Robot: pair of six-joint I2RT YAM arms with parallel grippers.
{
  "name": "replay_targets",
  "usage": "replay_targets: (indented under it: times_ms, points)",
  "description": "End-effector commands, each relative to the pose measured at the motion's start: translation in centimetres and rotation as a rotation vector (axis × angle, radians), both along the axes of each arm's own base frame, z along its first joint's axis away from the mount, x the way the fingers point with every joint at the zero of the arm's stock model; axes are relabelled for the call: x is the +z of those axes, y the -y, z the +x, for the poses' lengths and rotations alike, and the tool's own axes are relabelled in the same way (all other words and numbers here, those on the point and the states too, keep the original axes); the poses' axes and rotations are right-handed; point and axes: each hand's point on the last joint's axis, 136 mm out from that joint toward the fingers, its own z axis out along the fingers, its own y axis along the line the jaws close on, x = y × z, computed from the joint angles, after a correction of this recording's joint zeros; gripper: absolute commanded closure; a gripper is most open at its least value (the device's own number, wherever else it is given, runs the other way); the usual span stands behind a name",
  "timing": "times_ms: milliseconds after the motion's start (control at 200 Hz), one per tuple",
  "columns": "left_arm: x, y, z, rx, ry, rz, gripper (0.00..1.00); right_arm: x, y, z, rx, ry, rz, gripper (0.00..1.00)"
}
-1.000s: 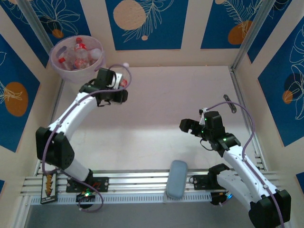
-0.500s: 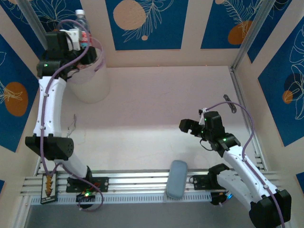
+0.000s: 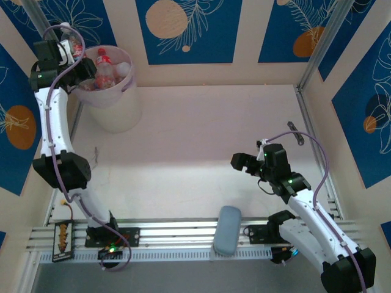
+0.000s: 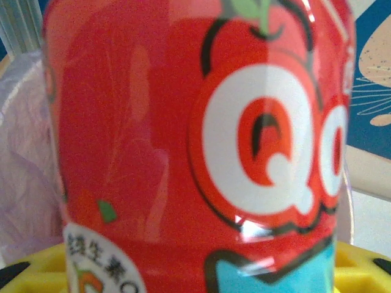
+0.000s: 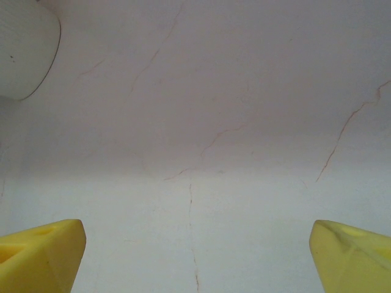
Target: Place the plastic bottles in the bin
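Left claw [image 3: 71, 46]: up high at the back left corner, just by the rim of the bin. It is clamped on one bottle.
Held bottle [image 4: 183, 152]: it has a big red label with white round letters. In the left wrist view it sits right up close, with yellow tips poking out under it. It is above the left edge of the bin.
Bin [image 3: 116, 113]: a round pale bucket standing on the counter [image 3: 208, 128] in the back left corner.
Bottles in the bin [image 3: 104, 70]: a few lie inside. One has a red cap and one has a white cap.
Right claw [image 3: 240, 162]: low over the right side of the counter, well apart from the bin. Its yellow fingers [image 5: 43, 253] are spread wide apart with nothing between them.
Grey-blue pad [image 3: 227, 229]: lies at the near edge, between the two arm bases.
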Motion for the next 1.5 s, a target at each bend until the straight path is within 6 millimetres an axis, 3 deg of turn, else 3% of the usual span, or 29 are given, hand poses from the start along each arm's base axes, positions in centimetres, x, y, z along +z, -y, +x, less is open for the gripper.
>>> replay_targets:
  times_ms: [0,230,345,435,565,660,850,995,1070,1326,1431,1496]
  points:
    - [-0.3,-0.1,0.3,-0.016,-0.024,-0.009,0.57,0.0,-0.1,-0.3,0.005,-0.005,0.002,0.05]
    - [-2.3,-0.4,1.2,-0.021,-0.065,-0.027,0.52,0.0,0.0,-0.3,0.001,-0.002,-0.003,0.05]
    - [-2.8,-0.1,1.3,-0.046,-0.078,-0.028,0.41,-0.1,0.1,-0.3,-0.001,-0.005,-0.004,0.05]
    - [-2.4,-0.1,0.9,-0.057,-0.072,-0.011,0.32,-0.2,0.1,-0.3,-0.002,-0.008,-0.004,0.05]
    - [-0.8,0.0,0.4,-0.071,-0.032,0.029,0.07,-0.1,-0.1,-0.2,0.0,-0.008,0.002,0.05]
    - [0.7,-0.3,0.1,-0.064,0.004,0.053,0.01,0.1,-0.2,0.0,0.002,-0.006,0.004,0.05]
    - [3.3,-2.1,0.7,-0.007,0.087,0.081,0.0,0.1,-0.4,0.2,0.009,-0.012,-0.001,0.05]
    - [3.4,-3.4,2.5,0.032,0.133,0.049,0.06,-0.1,-0.6,0.3,0.01,-0.021,-0.006,0.05]
    - [2.4,-3.0,3.5,0.01,0.124,0.006,0.15,-0.3,-0.7,0.5,0.01,-0.025,-0.008,0.05]
    - [-3.3,-1.0,4.5,-0.048,-0.024,0.005,0.3,-0.3,-1.1,1.0,0.019,-0.026,-0.015,0.05]
    - [-4.9,-1.0,4.6,-0.044,-0.054,-0.002,0.32,-0.2,-1.2,0.9,0.021,-0.026,-0.017,0.05]
    - [-4.9,-1.1,4.5,-0.04,-0.053,-0.002,0.32,-0.3,-1.2,0.9,0.021,-0.027,-0.02,0.05]
